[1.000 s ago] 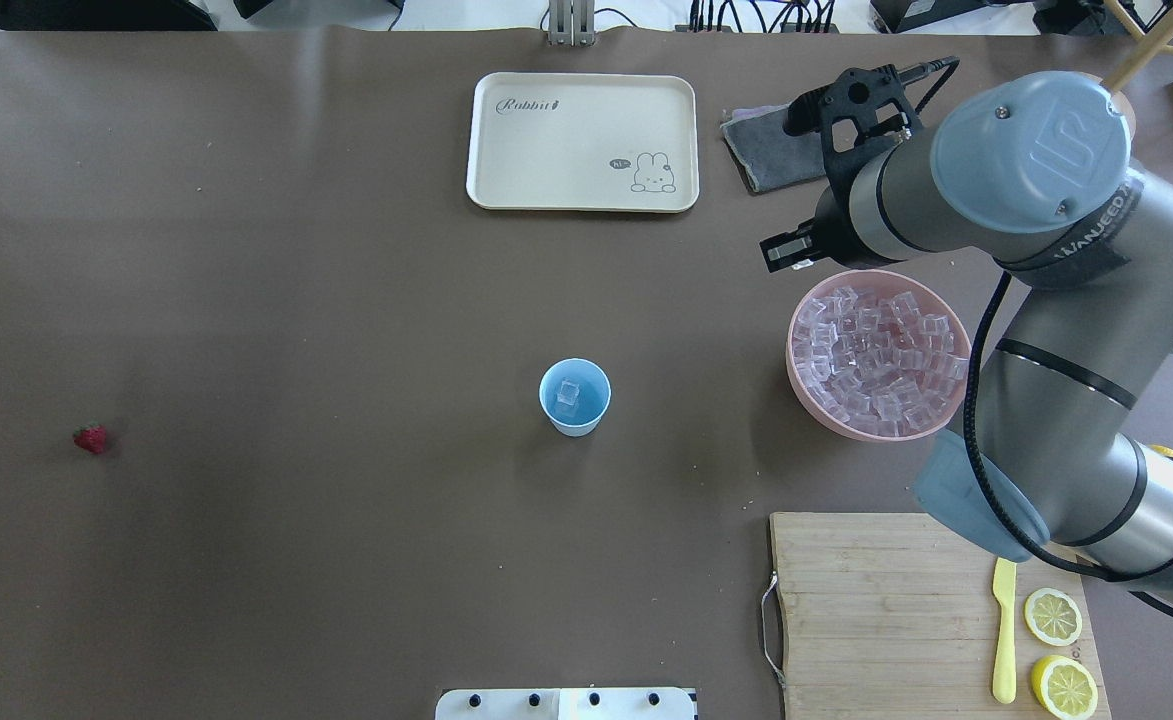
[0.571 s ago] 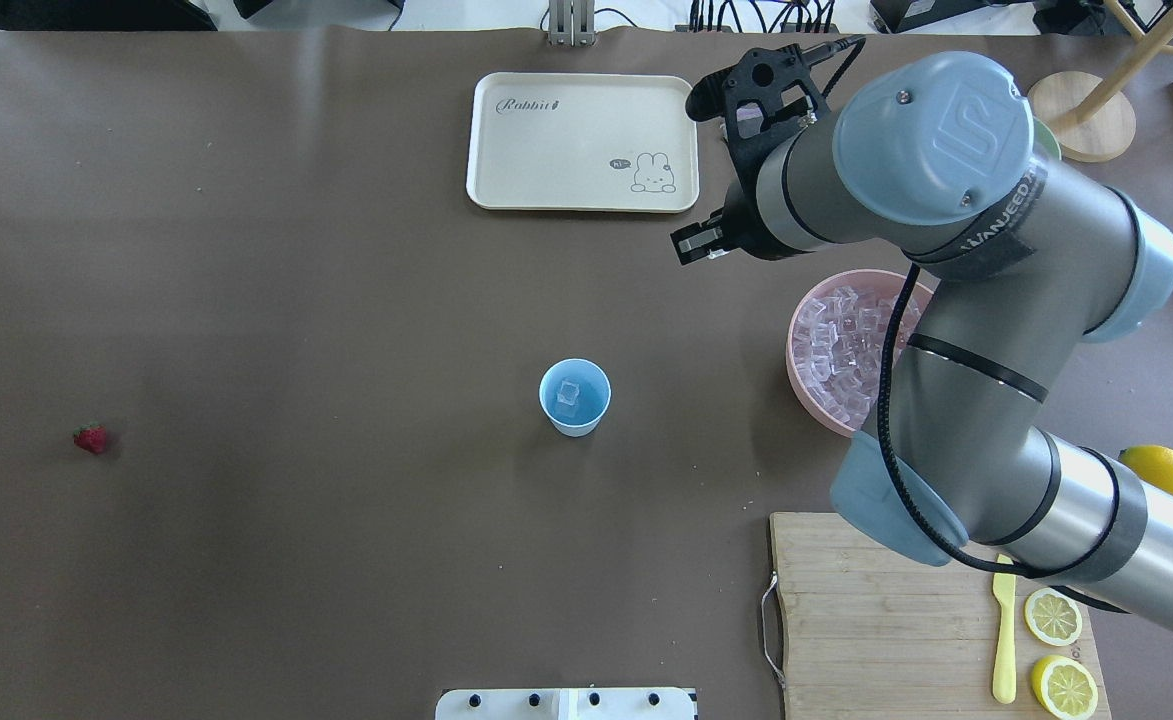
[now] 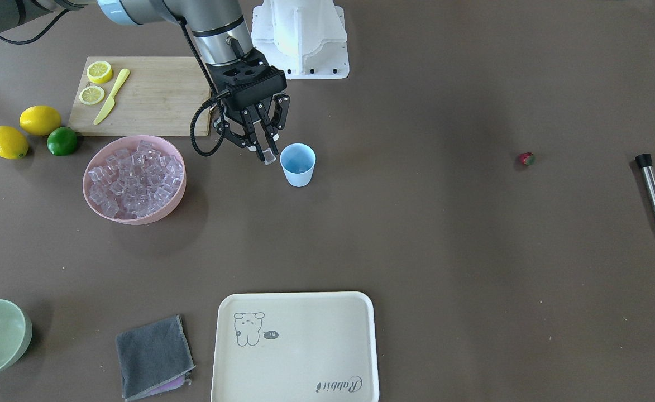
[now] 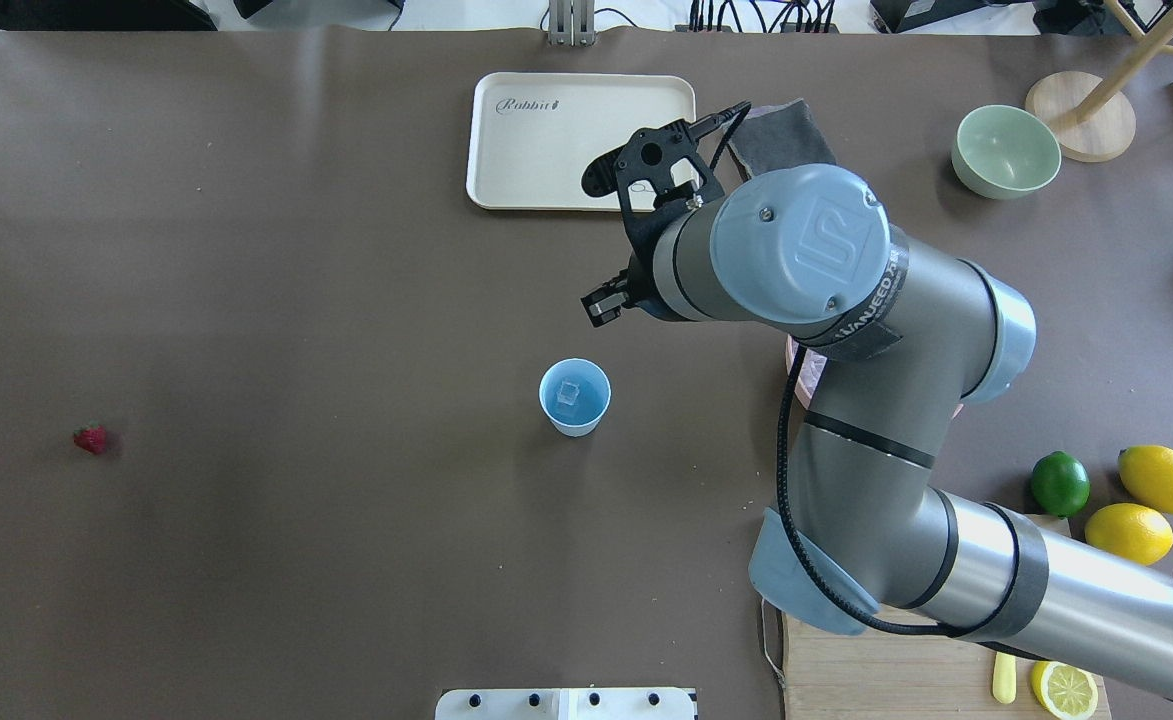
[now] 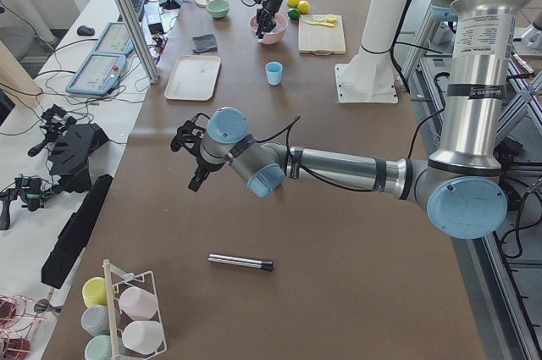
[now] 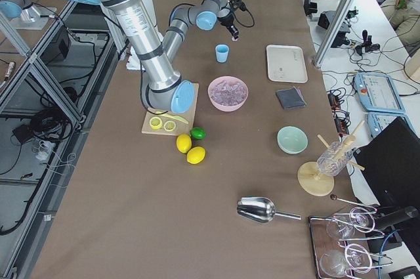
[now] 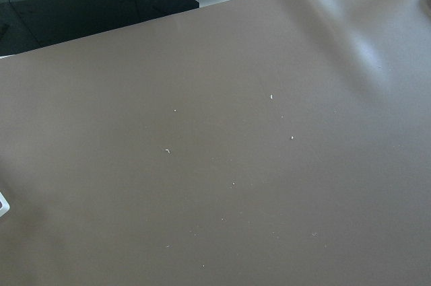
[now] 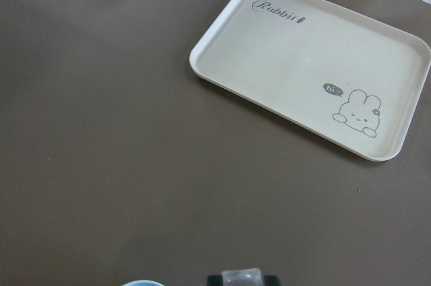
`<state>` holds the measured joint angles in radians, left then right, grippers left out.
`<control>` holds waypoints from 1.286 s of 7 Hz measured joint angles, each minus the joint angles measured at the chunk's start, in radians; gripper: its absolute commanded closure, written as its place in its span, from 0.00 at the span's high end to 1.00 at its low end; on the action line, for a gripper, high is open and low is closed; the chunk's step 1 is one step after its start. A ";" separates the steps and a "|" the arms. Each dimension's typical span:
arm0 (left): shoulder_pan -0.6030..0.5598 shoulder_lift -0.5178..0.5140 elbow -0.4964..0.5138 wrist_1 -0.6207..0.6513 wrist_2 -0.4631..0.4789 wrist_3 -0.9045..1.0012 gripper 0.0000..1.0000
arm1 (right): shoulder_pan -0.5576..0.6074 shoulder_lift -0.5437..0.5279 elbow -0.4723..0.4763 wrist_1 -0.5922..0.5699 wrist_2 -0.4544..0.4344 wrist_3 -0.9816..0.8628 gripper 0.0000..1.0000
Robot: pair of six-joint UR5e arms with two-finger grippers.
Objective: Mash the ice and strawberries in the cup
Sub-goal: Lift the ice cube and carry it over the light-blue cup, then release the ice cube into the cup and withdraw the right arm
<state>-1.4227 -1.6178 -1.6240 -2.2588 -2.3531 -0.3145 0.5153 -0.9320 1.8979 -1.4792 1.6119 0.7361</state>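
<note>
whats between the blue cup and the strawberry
Nothing. In the overhead view, the stretch of brown table cover between the small light-blue plastic cup and the tiny red strawberry is bare.

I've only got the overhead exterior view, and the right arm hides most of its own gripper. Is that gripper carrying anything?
Observer: Yes. The front-facing view shows the right gripper shut on one ice cube, beside the cup and not over its opening.
Operator: I see no mashing tool anywhere.
Observer: A metal rod with a black end lies on the table past the strawberry, on the robot's left, outside your frame.
</note>
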 measured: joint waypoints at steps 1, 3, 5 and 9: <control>0.000 0.000 0.001 0.001 0.000 0.000 0.98 | -0.033 0.000 -0.017 0.013 -0.025 0.000 0.00; 0.001 -0.001 0.001 0.002 0.001 0.000 0.98 | -0.069 0.001 -0.045 0.036 -0.041 -0.001 0.00; 0.001 0.000 0.002 0.002 0.001 0.000 0.98 | -0.096 0.000 -0.067 0.060 -0.053 -0.001 0.00; 0.001 0.009 0.007 -0.006 0.001 0.000 0.98 | -0.147 0.000 -0.088 0.067 -0.087 -0.003 0.14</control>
<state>-1.4220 -1.6091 -1.6166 -2.2651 -2.3518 -0.3145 0.3683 -0.9324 1.8098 -1.4121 1.5251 0.7329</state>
